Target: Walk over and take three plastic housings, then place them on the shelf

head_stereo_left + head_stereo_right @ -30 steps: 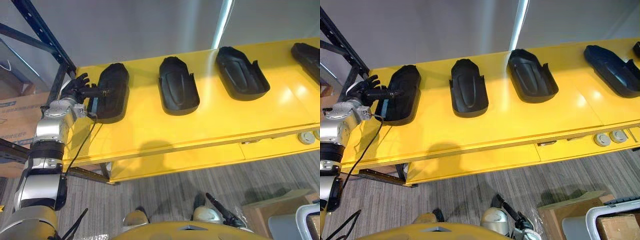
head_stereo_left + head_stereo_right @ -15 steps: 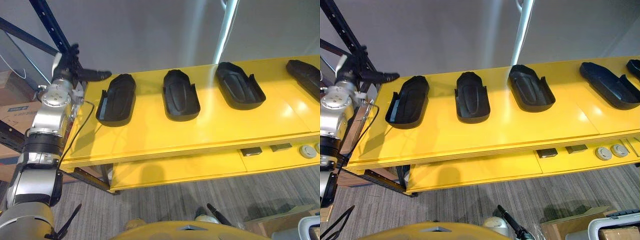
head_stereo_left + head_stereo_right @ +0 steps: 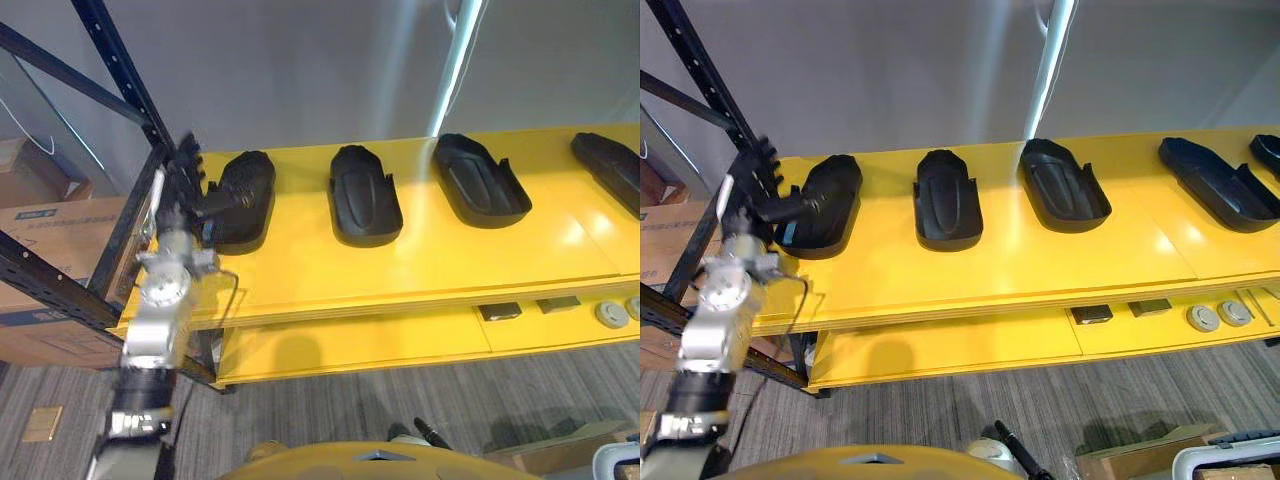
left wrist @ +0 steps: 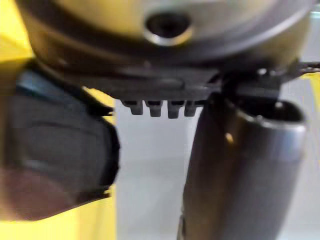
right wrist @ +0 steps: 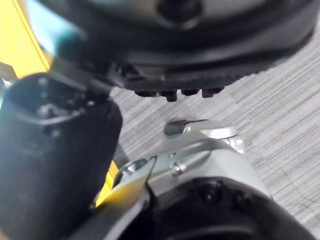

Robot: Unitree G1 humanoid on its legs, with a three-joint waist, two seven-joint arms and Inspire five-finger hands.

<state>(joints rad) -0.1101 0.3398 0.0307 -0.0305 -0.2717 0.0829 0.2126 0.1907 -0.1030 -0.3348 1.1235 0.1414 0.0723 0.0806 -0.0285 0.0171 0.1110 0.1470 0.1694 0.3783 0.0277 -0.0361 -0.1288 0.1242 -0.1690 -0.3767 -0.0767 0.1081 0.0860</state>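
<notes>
Several black plastic housings lie in a row on the yellow shelf (image 3: 420, 265): the leftmost housing (image 3: 245, 190), a second housing (image 3: 365, 195), a third housing (image 3: 482, 180), and further ones at the right end (image 3: 1218, 185). My left hand (image 3: 184, 180) stands at the shelf's left end, right beside the leftmost housing (image 4: 55, 150). Its fingers are straight and its thumb (image 4: 245, 170) reaches towards the housing's near edge; it holds nothing. My right hand (image 5: 55, 165) hangs low over the carpet floor with relaxed fingers, also holding nothing.
A dark blue rack upright (image 3: 112, 60) rises at the left, with cardboard boxes (image 3: 50, 225) behind it. A lower yellow ledge carries small grey round parts (image 3: 612, 312). A cardboard box (image 3: 1130, 465) stands on the floor at the lower right. A grey wall backs the shelf.
My left hand moved away from the leftmost housing, rose above the shelf's left end, then came back down beside it. The camera has shifted, so the whole shelf shows smaller.
</notes>
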